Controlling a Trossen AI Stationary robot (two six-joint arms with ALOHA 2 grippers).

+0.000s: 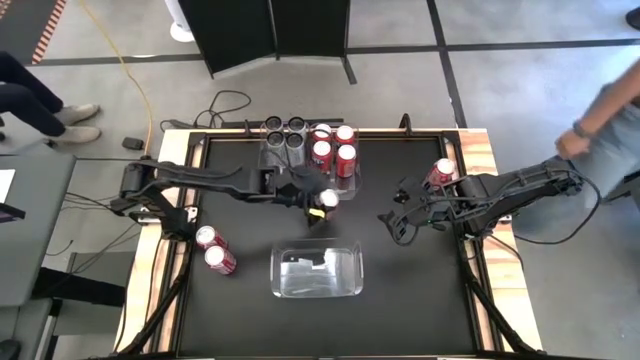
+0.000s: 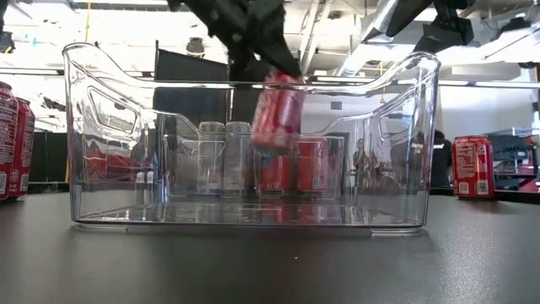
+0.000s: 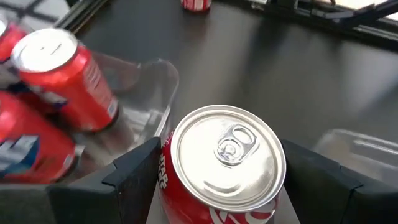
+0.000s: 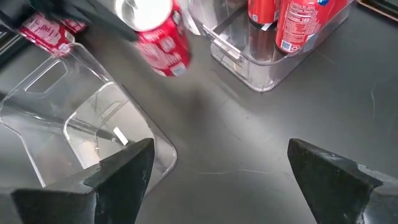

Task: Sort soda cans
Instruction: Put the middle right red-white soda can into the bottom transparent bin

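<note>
Gripping a red cylindrical soda can (image 3: 217, 171) with white lettering and silver pull-tab top, tilted, left hand (image 1: 322, 199) clamped on it, above black table (image 1: 420, 290) between two clear plastic bins (image 1: 317, 272). Right hand (image 4: 217, 174) spread wide, empty.

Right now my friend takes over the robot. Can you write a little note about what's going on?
Left gripper: shut on a red can, lifted between the far bins and the near bin.
Right gripper: open, empty, waiting on the right.
Far bins: four red cans in the right one, four silver cans in the left one.
Near bin: no cans yet.
Loose: two red cans on the left, one on the right.
Left to do: place the held can, then the three loose ones.
</note>
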